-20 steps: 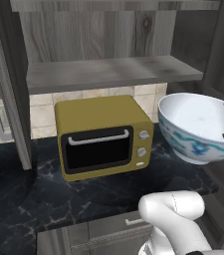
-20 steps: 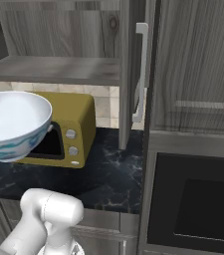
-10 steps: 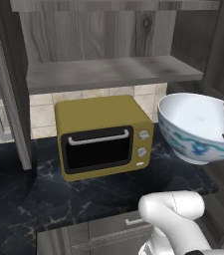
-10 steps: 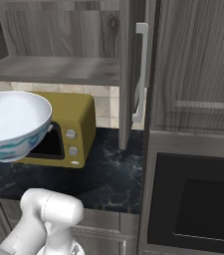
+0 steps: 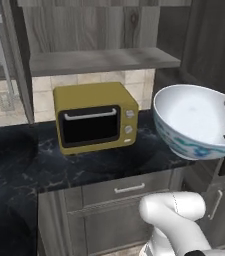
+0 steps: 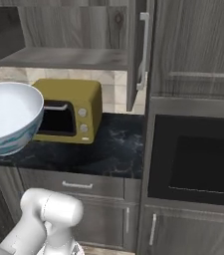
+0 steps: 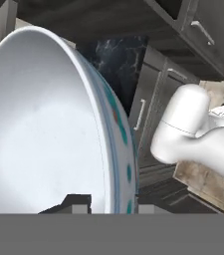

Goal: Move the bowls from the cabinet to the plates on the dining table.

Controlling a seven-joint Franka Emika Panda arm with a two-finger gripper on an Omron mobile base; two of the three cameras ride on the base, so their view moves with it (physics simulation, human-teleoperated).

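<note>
Fingers (image 7: 106, 206): nearly closed, one dark tip inside the bowl (image 5: 196, 120) and one outside its wall, pinching the rim. In the hand view the rim runs straight up from between the two tips, so the grip is on the wall edge only. In the left base view a dark finger part shows at the bowl's right rim, below the white hand.

Bowl: white with a blue-green pattern outside and pale inside, held in the air and tilted, mouth up and away from the oven (image 5: 95, 117). It hangs to the right of the oven in the left base view and to the oven's left in the right base view (image 6: 6, 117), clear of the oven body, above the front edge of the dark marble surface (image 5: 44, 165). Nothing rests in the bowl.

Edges and room: the cabinet (image 6: 71, 57) shelf lies above the oven, well above the bowl's rim. A cabinet door (image 6: 138, 50) with a long silver handle stands open to the right of the oven, apart from the bowl. A built-in black appliance (image 6: 195, 157) sits further right of that door. Bare surface lies in front of the oven and to its right; drawer fronts (image 5: 129, 190) sit beneath
</note>
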